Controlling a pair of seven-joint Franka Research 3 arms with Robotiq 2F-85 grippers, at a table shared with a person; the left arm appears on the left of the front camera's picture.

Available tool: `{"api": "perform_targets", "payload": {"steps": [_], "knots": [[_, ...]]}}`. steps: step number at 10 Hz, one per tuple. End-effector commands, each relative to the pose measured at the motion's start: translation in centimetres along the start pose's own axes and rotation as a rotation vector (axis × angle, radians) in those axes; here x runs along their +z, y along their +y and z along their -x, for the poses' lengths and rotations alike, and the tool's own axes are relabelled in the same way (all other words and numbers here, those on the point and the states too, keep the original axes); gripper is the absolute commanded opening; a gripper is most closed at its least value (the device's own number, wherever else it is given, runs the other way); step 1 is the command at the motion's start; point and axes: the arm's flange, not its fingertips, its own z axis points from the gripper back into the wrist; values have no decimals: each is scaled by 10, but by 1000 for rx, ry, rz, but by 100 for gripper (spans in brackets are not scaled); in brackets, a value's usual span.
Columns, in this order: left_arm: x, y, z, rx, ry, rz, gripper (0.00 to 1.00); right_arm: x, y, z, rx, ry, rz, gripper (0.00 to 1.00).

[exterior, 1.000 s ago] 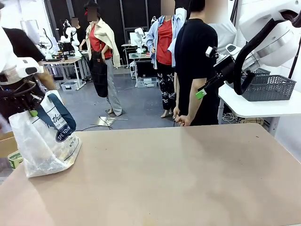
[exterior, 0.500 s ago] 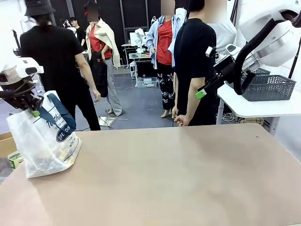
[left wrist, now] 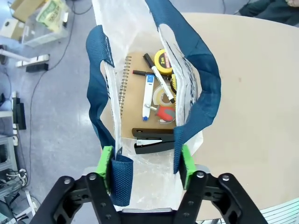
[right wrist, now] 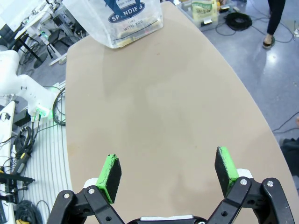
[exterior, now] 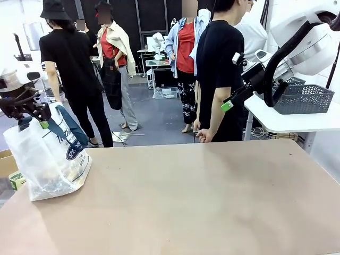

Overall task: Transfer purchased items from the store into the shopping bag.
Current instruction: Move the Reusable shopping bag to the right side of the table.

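Note:
The shopping bag (exterior: 48, 159) stands at the table's left edge, its top held up by my left gripper (exterior: 31, 120). In the left wrist view my left gripper (left wrist: 145, 164) is open, its green pads spread on either side of the bag's handles; one navy handle (left wrist: 119, 179) drapes over a finger. Inside the bag (left wrist: 187, 60) lie purchased items: a brown spiral notebook (left wrist: 133, 102), a black stapler (left wrist: 154, 140), a yellow tape measure (left wrist: 164, 58), pens and a small red piece (left wrist: 166, 113). My right gripper (exterior: 228, 104) hangs open, high at the right, empty (right wrist: 169, 173). The dark grey basket (exterior: 303, 99) sits on a white side table.
A person in black (exterior: 223, 64) stands at the table's far edge, hands low. Another person in black (exterior: 71, 69) walks behind the bag. A brown cardboard box (exterior: 7, 162) sits beside the table's left edge. The tan tabletop (exterior: 202, 196) stretches wide to the right of the bag.
My left gripper is opening. A person in black has walked in behind the bag. The right arm holds still.

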Motion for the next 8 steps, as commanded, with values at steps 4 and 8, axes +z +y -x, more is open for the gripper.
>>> {"api": "perform_targets", "payload": {"steps": [4, 8], "knots": [[28, 4, -4, 0, 0, 43, 100, -2, 2, -1, -16, -4, 9, 100], [48, -12, -5, -64, -24, 56, 100, -2, 2, -1, -16, -4, 9, 100]]}}
